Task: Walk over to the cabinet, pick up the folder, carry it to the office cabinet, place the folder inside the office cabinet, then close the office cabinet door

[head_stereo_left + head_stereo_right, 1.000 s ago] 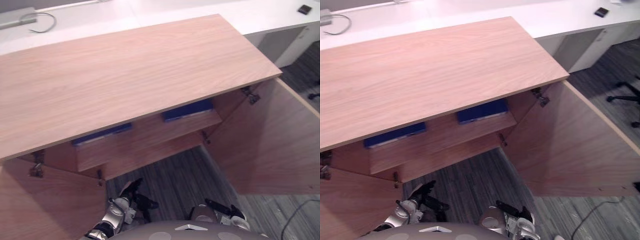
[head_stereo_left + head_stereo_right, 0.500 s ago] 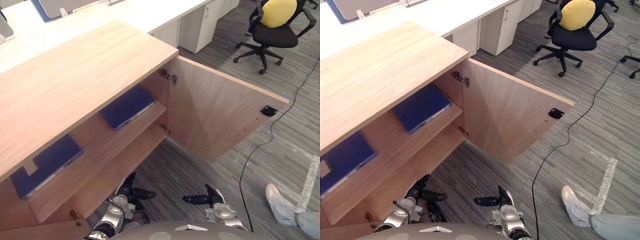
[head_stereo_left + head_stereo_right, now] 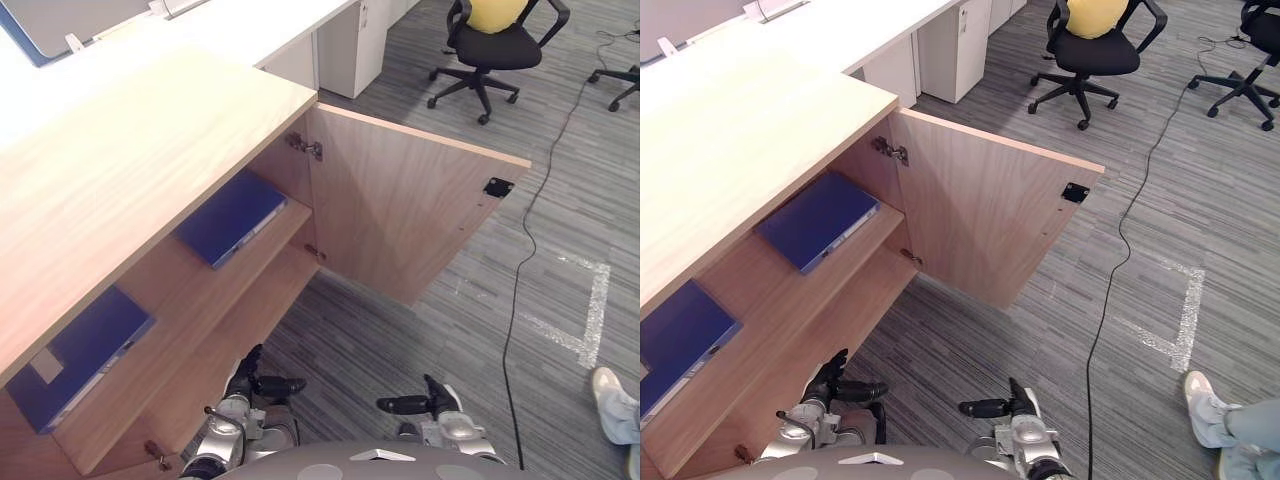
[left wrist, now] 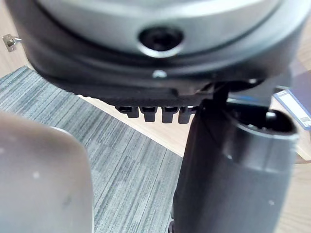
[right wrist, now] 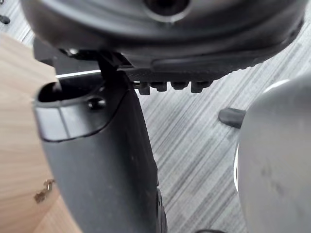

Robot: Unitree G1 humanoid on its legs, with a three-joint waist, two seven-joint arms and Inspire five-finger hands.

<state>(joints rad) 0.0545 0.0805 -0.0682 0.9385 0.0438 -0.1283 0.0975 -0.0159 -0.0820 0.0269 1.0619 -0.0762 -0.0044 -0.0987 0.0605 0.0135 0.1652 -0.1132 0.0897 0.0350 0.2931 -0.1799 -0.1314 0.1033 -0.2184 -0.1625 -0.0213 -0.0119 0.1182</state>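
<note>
A wooden cabinet stands at my left with its right door swung wide open. On its upper shelf lie two blue folders, one near the door hinge and another further left. My left hand hangs low in front of the lower shelf, open and empty. The right hand hangs low over the carpet, open too and holding nothing. The left wrist view shows the left hand with a corner of a blue folder past it.
A black office chair with a yellow cushion stands beyond the door, and a second chair is further right. A black cable and white tape cross the carpet. A person's shoe is at the lower right. White desks run behind the cabinet.
The camera has swung to the right, so the cabinet now sits at the left and the chairs and carpet have come in. Both hands stay low and empty.
</note>
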